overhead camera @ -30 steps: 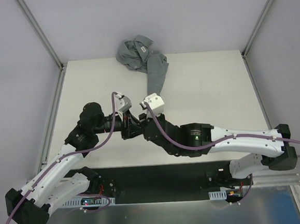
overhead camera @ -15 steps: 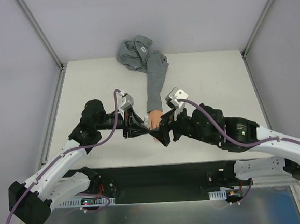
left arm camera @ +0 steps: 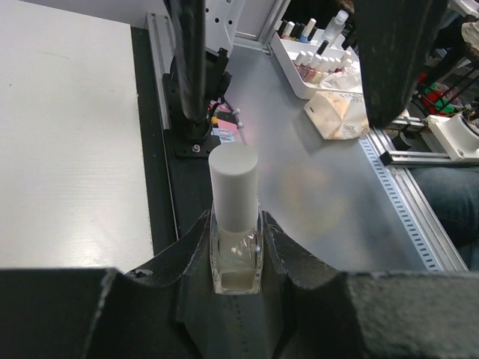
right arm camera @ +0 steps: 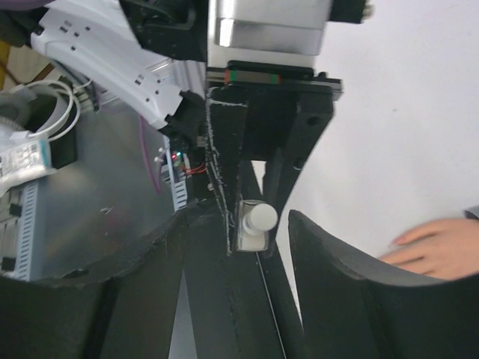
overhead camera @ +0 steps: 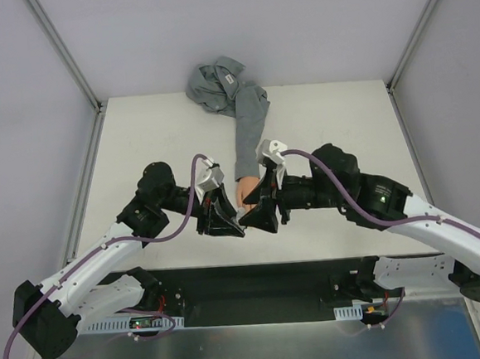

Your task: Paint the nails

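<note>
Just beside the mannequin hand (right arm camera: pixel 438 250), the left pincer (left arm camera: pixel 236 224) clamps the clear bottle (left arm camera: pixel 236 265), cap (left arm camera: pixel 233 183) outward. Right pincer (right arm camera: pixel 239 254), jaws apart, faces that cap, likely to unscrew it.

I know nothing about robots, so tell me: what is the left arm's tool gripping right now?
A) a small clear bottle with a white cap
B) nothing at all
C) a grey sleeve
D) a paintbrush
A: in the left wrist view the bottle stands upright, pinched at its glass body between the two fingers of the left tool, with its white cap sticking up above them.
</note>
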Robot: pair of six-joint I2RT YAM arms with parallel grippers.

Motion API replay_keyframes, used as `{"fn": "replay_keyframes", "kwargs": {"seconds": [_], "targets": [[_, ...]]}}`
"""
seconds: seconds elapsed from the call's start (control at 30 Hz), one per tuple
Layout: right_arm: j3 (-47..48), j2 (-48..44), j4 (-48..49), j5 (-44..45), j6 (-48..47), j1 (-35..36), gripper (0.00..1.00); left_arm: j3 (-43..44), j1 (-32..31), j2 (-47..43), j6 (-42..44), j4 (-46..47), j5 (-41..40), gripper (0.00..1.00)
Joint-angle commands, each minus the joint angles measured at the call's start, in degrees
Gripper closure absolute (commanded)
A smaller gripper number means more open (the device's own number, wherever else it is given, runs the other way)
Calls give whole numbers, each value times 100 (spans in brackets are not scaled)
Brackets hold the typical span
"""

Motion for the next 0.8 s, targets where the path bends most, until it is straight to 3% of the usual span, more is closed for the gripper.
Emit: {"fn": "replay_keyframes", "kwargs": {"seconds": [0.0, 0.3, 0.5, 0.63, 0.73, 0.77], "targets": [[57, 291, 299, -890, -131, -51, 43, 174, -54, -8, -24, 375, 337, 100], [-57, 458, 352, -1014, -131, -95, 51, 157, -46, -60, 3, 375, 285, 100], [-145, 493, 396, -812, -61, -94, 77, 157, -46, -113, 64, 287, 13, 100], [-207, 660, 343, -496, 105, -25, 98, 297, -11, -201, 590, -415, -1021, 100], [-216, 870, 317, 74, 333, 264, 99, 297, 147, -315, 697, -680, -1656, 100], [-189, 941, 291, 1086, 430, 448, 99, 297, 183, -376, 723, -828, -2180, 100]]}}
